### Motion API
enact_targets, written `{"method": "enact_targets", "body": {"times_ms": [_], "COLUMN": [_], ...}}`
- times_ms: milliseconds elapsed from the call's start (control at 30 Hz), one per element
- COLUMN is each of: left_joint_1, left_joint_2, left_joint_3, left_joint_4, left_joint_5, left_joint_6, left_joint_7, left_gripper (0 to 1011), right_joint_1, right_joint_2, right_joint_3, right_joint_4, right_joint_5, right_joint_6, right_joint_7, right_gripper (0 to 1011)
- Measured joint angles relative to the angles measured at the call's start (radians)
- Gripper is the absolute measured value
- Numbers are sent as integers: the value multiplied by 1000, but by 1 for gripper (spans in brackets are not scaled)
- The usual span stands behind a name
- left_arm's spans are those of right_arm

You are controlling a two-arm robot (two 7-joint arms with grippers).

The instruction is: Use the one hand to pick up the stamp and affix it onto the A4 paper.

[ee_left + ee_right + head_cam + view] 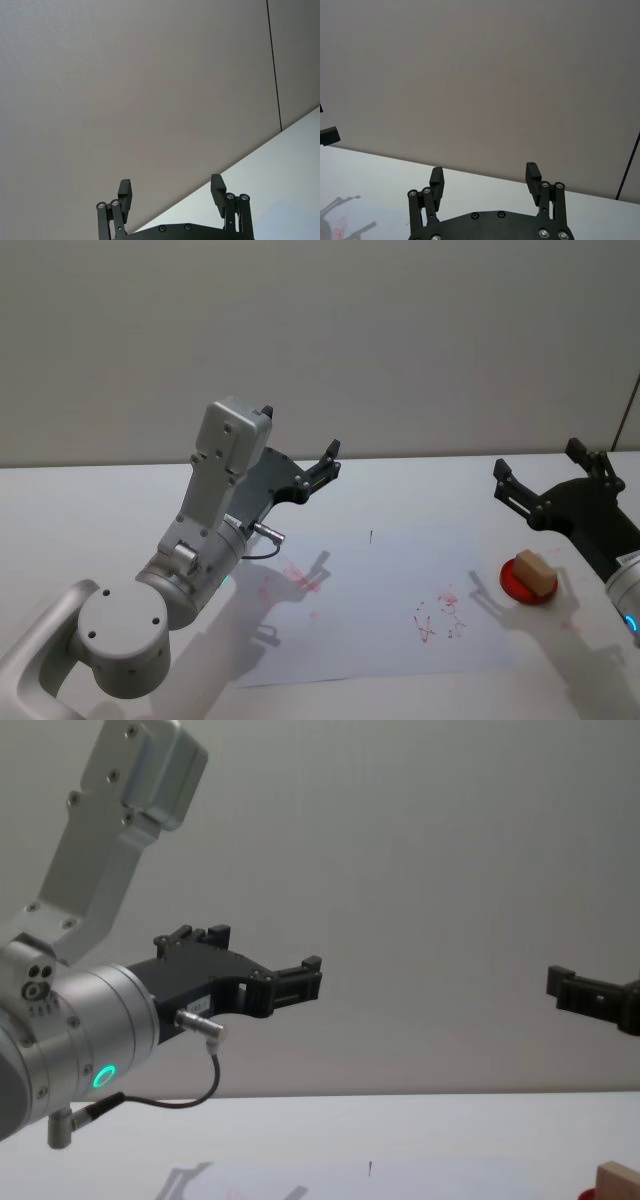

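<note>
Left arm: silver, nearest item, rising from the near left corner of the table; green ring light visible on its wrist in the chest view.

Paper: white sheet lying flat on the table, centre to right, bearing faint red marks and a small dark tick near its far edge.

Pad: red, round, flat on the table just beside the paper's right edge.

Stamp: tan wooden block, resting on the pad, tilted slightly. No gripper touches it.

Right gripper: black, raised above the table at the far right, beyond and above the stamp. Fingers spread apart, nothing between them.

Left gripper: black, held in the air above the paper's far left corner, pointing toward the wall. Fingers spread wide, nothing held. Its shadow falls on the paper near the left red marks.

Wall: plain grey, behind the table's far edge.
</note>
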Motion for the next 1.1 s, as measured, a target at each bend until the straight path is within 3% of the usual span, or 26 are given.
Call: {"method": "enact_targets", "body": {"times_ms": [1100], "left_joint_1": [0], "left_joint_2": [0], "left_joint_3": [0], "left_joint_4": [0], "left_joint_5": [0], "left_joint_6": [0], "left_joint_7": [0], "left_gripper": [1001], "right_joint_1": [0], "right_joint_2": [0], "right_joint_3": [0], "right_joint_4": [0], "right_joint_5": [0], "right_joint_6": [0], "right_joint_7": [0], "right_gripper": [1001]}}
